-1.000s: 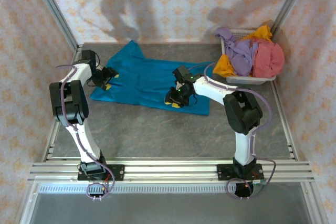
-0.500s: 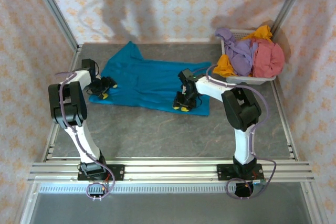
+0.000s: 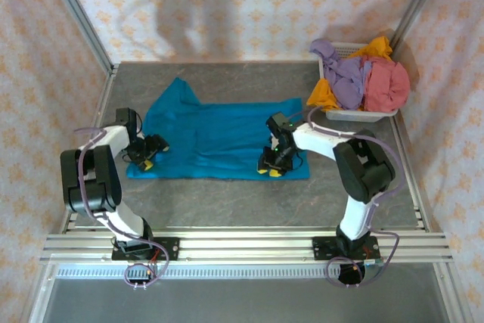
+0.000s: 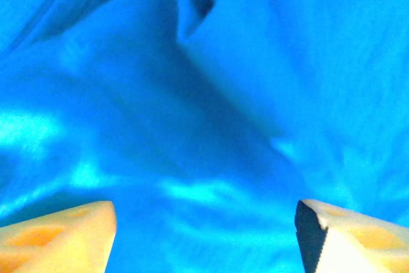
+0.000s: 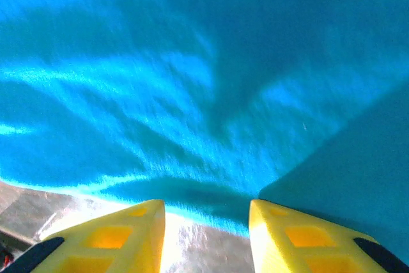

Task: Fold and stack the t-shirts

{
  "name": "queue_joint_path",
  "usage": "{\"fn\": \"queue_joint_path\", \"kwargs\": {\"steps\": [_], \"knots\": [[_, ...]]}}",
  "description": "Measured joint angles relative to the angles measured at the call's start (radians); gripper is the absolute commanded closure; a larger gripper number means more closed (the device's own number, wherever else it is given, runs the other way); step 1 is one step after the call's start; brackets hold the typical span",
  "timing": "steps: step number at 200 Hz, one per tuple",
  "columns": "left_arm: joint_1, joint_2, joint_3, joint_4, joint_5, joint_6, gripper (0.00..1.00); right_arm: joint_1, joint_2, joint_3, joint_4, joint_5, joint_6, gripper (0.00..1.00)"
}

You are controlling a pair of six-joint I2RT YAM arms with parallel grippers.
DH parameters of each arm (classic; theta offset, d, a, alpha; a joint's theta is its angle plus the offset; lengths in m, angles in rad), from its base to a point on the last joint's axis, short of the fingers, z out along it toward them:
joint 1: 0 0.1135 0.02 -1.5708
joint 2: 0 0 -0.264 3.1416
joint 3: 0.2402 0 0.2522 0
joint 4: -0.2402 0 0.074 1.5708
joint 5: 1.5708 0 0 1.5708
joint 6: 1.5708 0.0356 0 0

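A teal-blue t-shirt (image 3: 219, 130) lies spread on the grey table (image 3: 227, 194), with one corner pointing to the far left. My left gripper (image 3: 149, 158) sits low at the shirt's near left corner. In the left wrist view it (image 4: 204, 238) is open, its fingers (image 4: 64, 234) wide apart over rumpled teal cloth (image 4: 211, 94). My right gripper (image 3: 271, 168) is at the shirt's near right edge. It (image 5: 206, 238) is open too, with bare table between its fingertips and the teal hem (image 5: 211, 126) just ahead. Lavender (image 3: 344, 81), dusty red (image 3: 387, 85) and orange-yellow (image 3: 324, 96) tees are piled in the basket.
The white plastic basket (image 3: 355, 115) stands at the back right against the wall. Aluminium frame rails (image 3: 242, 247) run along the near edge, and posts rise at the back corners. Bare table lies between the shirt and the rail.
Both grippers have moved toward the near edge, and the teal shirt has shifted that way with them. Its near edge now lies straighter and the cloth flatter.
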Motion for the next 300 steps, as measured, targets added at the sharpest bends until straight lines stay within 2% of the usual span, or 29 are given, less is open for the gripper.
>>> {"fn": "queue_joint_path", "kwargs": {"steps": [17, 36, 71, 101, 137, 162, 220, 300], "knots": [[0.000, -0.057, 0.039, -0.071, -0.026, 0.023, 0.27, 0.000, -0.038, 0.024, -0.040, -0.013, 0.011, 0.61], [-0.001, -0.072, 0.156, -0.155, -0.061, 0.066, 0.29, 0.000, -0.058, 0.105, -0.061, -0.028, 0.023, 0.61], [-0.001, 0.003, 0.362, -0.218, -0.093, 0.149, 0.45, 0.019, -0.018, 0.296, -0.034, -0.015, 0.065, 0.61], [-0.001, 0.167, 0.464, -0.221, -0.093, 0.179, 0.55, 0.077, 0.143, 0.456, 0.034, 0.011, 0.109, 0.62], [-0.001, 0.332, 0.538, -0.220, -0.077, 0.200, 0.57, 0.149, 0.402, 0.694, 0.062, 0.031, 0.122, 0.63], [-0.001, 0.420, 0.623, -0.220, -0.054, 0.211, 0.60, 0.175, 0.518, 0.805, 0.066, 0.025, 0.132, 0.63], [-0.001, 0.579, 0.814, -0.251, -0.015, 0.269, 0.65, 0.172, 0.552, 0.868, 0.039, 0.023, 0.138, 0.63], [-0.021, 0.633, 0.829, -0.285, 0.014, 0.289, 0.79, 0.151, 0.486, 0.798, 0.022, 0.027, 0.138, 0.63]]}}
